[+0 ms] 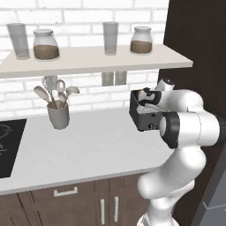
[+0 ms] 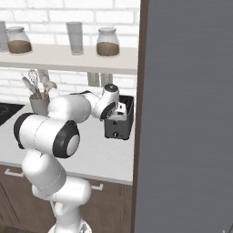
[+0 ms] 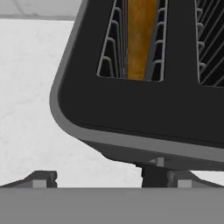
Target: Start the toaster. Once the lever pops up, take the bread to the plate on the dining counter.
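Note:
The dark grey toaster (image 1: 142, 120) (image 2: 122, 126) stands on the white worktop against the right wall. My gripper (image 3: 109, 180) hovers open just above the toaster's (image 3: 131, 109) front end, with nothing between its fingers. The hand (image 1: 150, 98) (image 2: 116, 107) covers part of the toaster's top in both base views. A golden-brown slice of bread (image 3: 140, 39) sits down in one slot; the slot beside it looks empty. A small dark tab (image 3: 152, 174) sticks out from the front face by my right fingertip (image 3: 180, 180). The plate and the dining counter are out of view.
A grey utensil cup (image 1: 58, 115) with spoons stands to the toaster's left. Above the toaster hangs a shelf (image 1: 88, 61) with jars and glasses. A black cooktop (image 1: 8, 145) lies at the far left. A tall grey panel (image 2: 186, 113) walls off the right side.

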Controlling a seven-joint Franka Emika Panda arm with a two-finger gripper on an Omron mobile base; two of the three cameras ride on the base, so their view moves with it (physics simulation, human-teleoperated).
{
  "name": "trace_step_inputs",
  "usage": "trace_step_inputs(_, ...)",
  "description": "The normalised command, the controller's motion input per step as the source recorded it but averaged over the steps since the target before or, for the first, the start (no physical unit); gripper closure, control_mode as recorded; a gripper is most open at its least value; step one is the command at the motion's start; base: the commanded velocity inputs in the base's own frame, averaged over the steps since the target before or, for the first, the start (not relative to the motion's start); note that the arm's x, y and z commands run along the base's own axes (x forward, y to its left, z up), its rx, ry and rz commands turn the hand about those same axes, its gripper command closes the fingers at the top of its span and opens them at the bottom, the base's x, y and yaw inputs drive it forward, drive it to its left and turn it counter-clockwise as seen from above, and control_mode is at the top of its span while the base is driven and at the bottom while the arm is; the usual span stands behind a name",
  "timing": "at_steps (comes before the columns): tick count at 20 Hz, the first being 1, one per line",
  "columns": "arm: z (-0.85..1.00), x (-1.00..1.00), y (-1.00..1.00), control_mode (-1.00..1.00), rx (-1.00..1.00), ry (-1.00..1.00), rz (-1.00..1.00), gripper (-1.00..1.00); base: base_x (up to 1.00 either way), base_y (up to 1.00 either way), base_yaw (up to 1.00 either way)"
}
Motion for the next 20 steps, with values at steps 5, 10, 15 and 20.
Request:
trace_step_inputs(5, -0.15, 0.09, 0.00, -1.00, 0.01, -0.03, 0.02, -1.00, 0.00, 0.00, 0.00)
trace_step_inputs(10, -0.42, 0.00, 0.00, -1.00, 0.00, -0.02, 0.01, -1.00, 0.00, 0.00, 0.00)
trace_step_inputs(15, -0.61, 0.00, 0.00, -1.00, 0.00, -0.01, 0.00, -1.00, 0.00, 0.00, 0.00)
trace_step_inputs(20, -0.84, -0.12, 0.03, -1.00, 0.00, -0.01, 0.00, -1.00, 0.00, 0.00, 0.00)
